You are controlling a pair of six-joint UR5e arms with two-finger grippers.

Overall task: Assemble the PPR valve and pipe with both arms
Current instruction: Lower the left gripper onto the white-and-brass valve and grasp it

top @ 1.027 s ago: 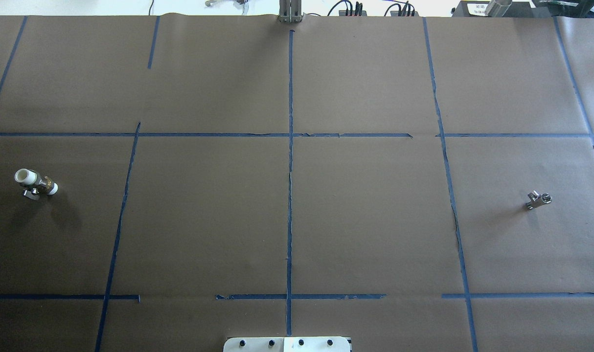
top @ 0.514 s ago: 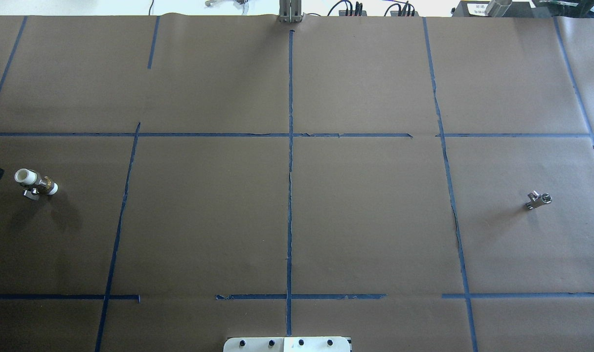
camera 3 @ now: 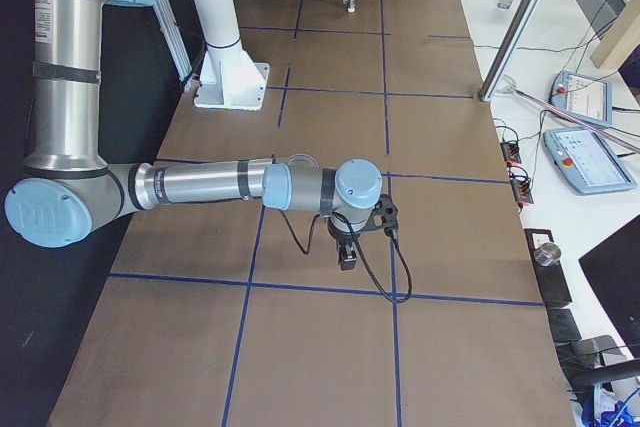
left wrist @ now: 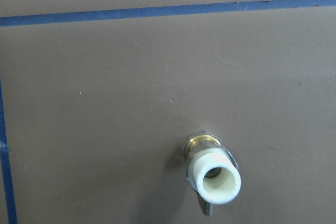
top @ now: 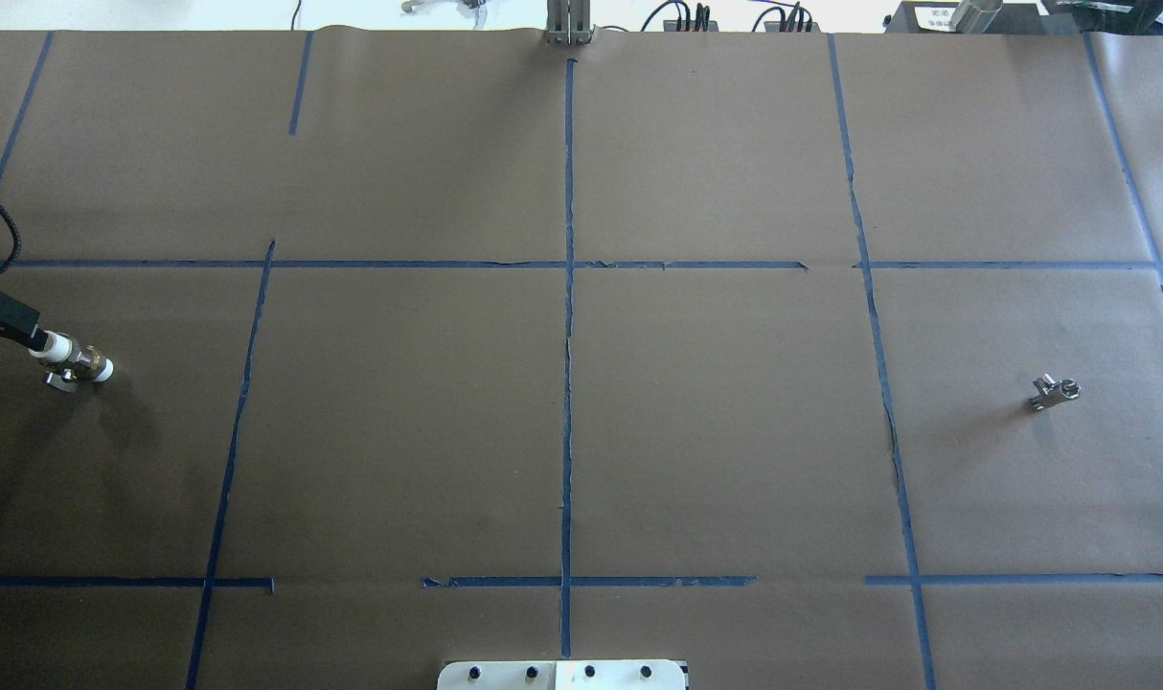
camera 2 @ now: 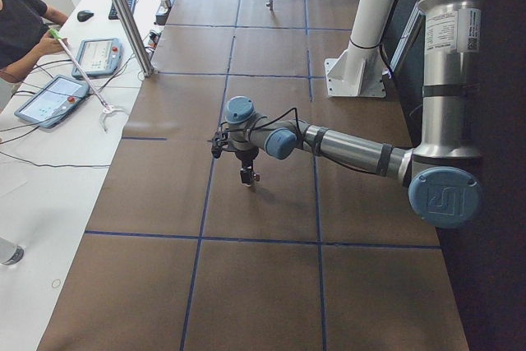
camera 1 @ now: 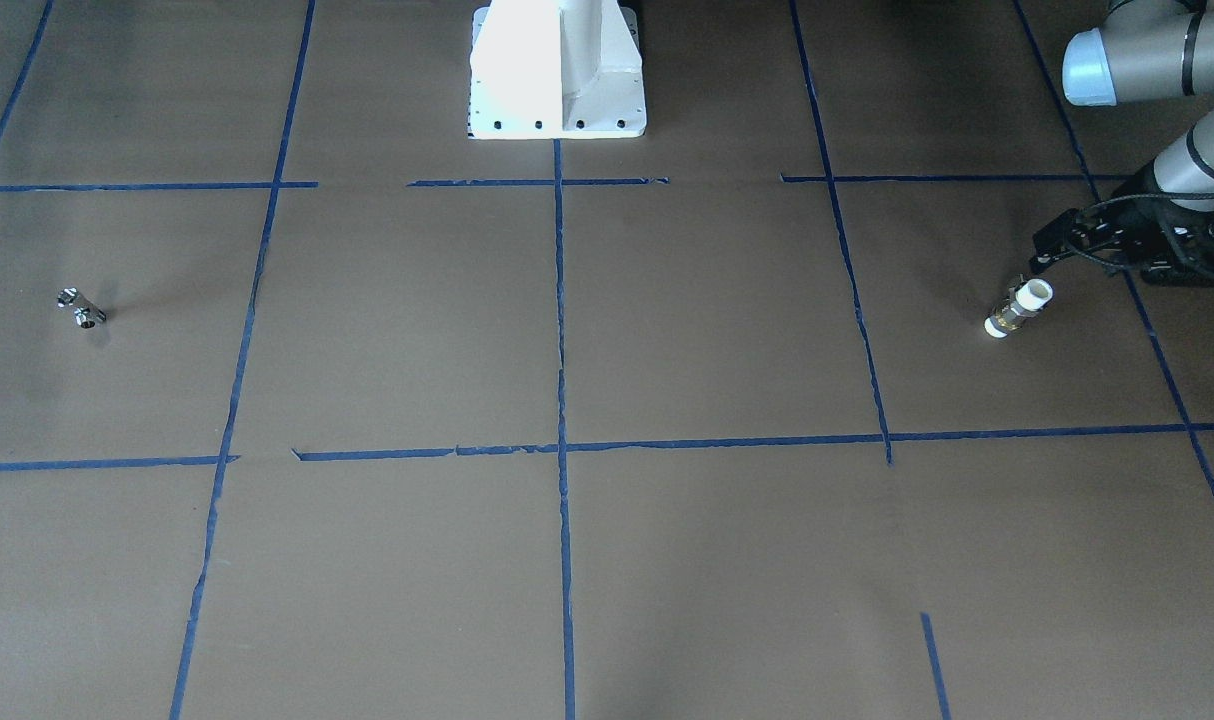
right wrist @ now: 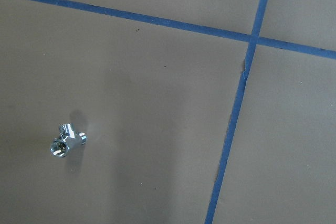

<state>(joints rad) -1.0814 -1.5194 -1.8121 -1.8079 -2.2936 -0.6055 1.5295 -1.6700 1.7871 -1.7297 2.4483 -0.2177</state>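
The PPR valve (top: pixel 71 361), with white ends and a brass middle, lies at the table's far left. It also shows in the front view (camera 1: pixel 1017 308) and fills the lower part of the left wrist view (left wrist: pixel 212 174), open white end toward the camera. My left gripper (top: pixel 11 321) reaches in from the left edge, its black tip just by the valve's white end; in the front view (camera 1: pixel 1047 255) it stands close above it. I cannot tell if it is open. The chrome T-shaped pipe (top: pixel 1054 391) lies far right, and shows in the right wrist view (right wrist: pixel 67 141). My right gripper (camera 3: pixel 347 255) shows only from the side.
Brown paper with blue tape lines (top: pixel 568 316) covers the table. The white pedestal base (camera 1: pixel 557 70) stands at the robot's side. Tablets (camera 2: pixel 49 100) and an operator (camera 2: pixel 20 22) are at the far side table.
My left gripper has come into the overhead view from the left edge and moved right, up to the valve's white end. The valve and the pipe have not moved.
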